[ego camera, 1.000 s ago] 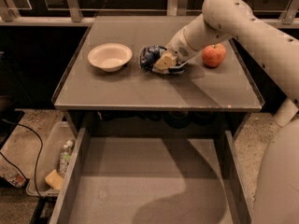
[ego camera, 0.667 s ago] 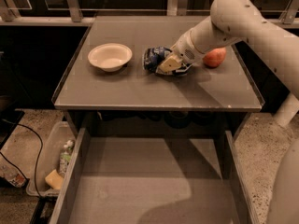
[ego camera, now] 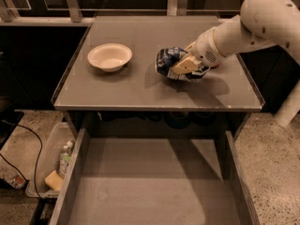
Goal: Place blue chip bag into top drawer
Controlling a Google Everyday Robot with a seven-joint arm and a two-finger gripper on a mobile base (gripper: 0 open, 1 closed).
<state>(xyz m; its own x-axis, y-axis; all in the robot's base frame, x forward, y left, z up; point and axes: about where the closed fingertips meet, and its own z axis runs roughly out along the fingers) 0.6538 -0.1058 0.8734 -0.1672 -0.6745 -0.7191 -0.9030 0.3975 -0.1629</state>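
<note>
We see white bowl (ego camera: 109, 56) left of blue chip bag (ego camera: 165, 60), clamped in gripper (ego camera: 185, 65) over table (ego camera: 136, 92); top drawer (ego camera: 154, 184) open below; floor bin (ego camera: 43, 163) holds bottle (ego camera: 65, 158).

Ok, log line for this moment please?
tool: shut on blue chip bag, over tabletop | top drawer: open, bag not yet inside | white bowl: on tabletop, left of bag

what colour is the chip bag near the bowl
Dark blue with white markings, seen in the camera view; the gripper holds the blue chip bag right of the white bowl.
</note>
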